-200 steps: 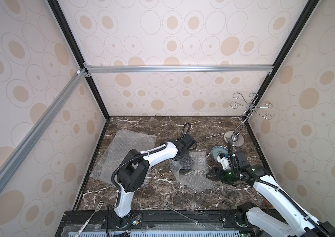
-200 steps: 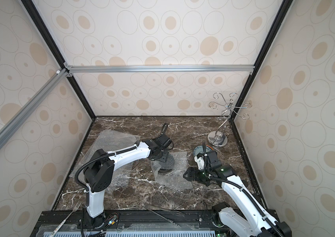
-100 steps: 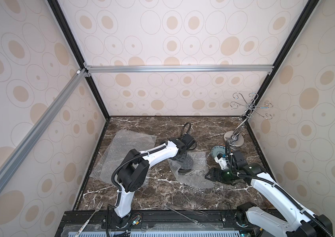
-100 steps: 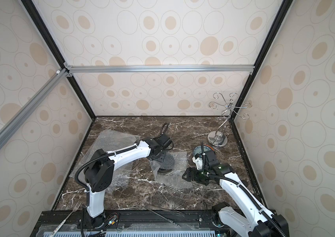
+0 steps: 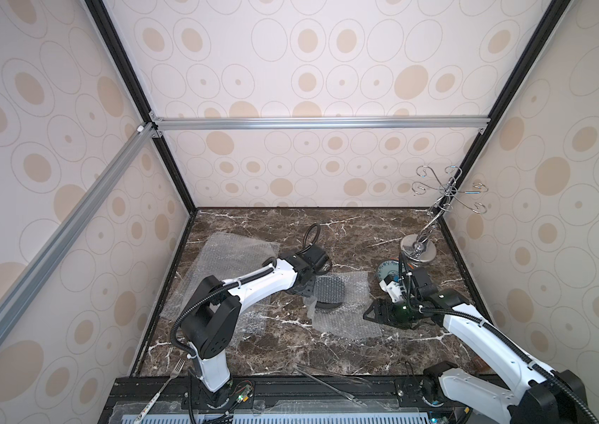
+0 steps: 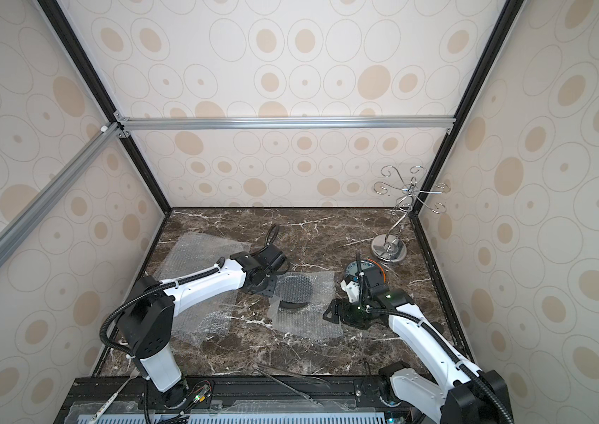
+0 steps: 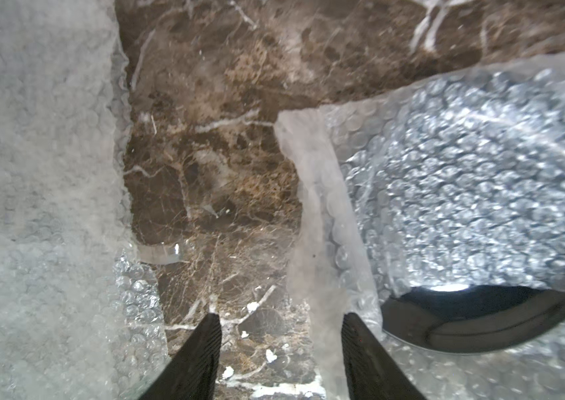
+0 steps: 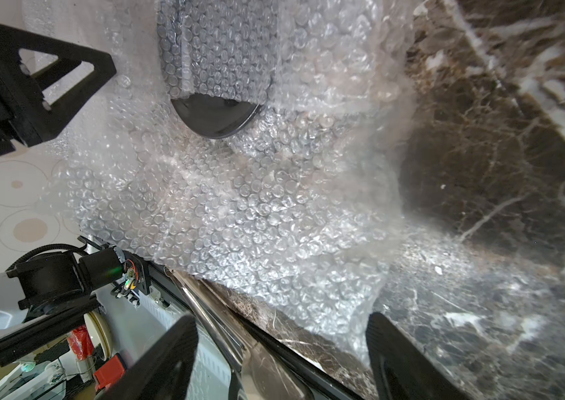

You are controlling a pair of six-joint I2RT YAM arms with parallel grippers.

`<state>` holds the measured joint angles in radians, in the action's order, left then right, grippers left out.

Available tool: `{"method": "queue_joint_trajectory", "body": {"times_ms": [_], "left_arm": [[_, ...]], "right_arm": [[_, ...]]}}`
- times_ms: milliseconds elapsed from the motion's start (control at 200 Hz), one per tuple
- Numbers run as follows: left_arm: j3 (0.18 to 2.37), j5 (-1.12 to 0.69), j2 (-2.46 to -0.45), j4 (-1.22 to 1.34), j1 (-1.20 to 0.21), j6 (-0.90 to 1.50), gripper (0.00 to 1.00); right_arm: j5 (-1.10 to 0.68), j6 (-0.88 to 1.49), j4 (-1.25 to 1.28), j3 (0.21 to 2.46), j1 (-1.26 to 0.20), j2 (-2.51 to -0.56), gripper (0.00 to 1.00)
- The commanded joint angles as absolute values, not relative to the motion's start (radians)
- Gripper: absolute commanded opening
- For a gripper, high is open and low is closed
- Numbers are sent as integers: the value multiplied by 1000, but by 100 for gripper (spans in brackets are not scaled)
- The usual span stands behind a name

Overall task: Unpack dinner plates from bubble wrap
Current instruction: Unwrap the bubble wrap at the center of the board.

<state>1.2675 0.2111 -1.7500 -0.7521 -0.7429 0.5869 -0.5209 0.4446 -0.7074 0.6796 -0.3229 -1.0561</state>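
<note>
A black plate (image 5: 328,305) lies mid-table on a bubble wrap sheet (image 5: 345,323), and a flap of that wrap covers its far half. My left gripper (image 5: 307,290) stands at the plate's left side, jaws open. In the left wrist view the flap's folded edge (image 7: 319,242) runs between the fingers, close to one of them, with the black plate (image 7: 481,322) beside it. My right gripper (image 5: 367,315) is open at the sheet's right edge. A pale green-rimmed plate (image 5: 386,273) rests on an orange plate (image 6: 385,273) behind the right wrist.
Two more bubble wrap sheets lie on the left, one at the back (image 5: 231,253) and one nearer the front (image 5: 250,323). A wire stand with a silver disc base (image 5: 419,251) occupies the back right corner. Metal tongs (image 5: 331,381) and a fork (image 5: 165,385) lie at the front edge.
The left gripper's jaws have narrowed somewhat around the wrap's edge. The right gripper has barely moved. Plates and sheets lie as before.
</note>
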Motion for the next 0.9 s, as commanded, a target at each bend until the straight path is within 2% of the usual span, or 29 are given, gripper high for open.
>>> {"method": "queue_joint_trajectory", "body": {"times_ms": [0, 245, 465, 895], "left_arm": [[1225, 200, -1683, -721, -717, 607, 57], [1089, 137, -1601, -651, -669, 620, 57], [963, 87, -1525, -580, -659, 661, 56], [829, -43, -1307, -508, -582, 701, 57]], "right_arm": [[-514, 448, -703, 721, -348, -1081, 79], [-420, 448, -688, 881, -500, -1251, 79], [-354, 464, -624, 1047, -661, -1480, 76], [-344, 480, -580, 1294, -815, -1794, 75]]}}
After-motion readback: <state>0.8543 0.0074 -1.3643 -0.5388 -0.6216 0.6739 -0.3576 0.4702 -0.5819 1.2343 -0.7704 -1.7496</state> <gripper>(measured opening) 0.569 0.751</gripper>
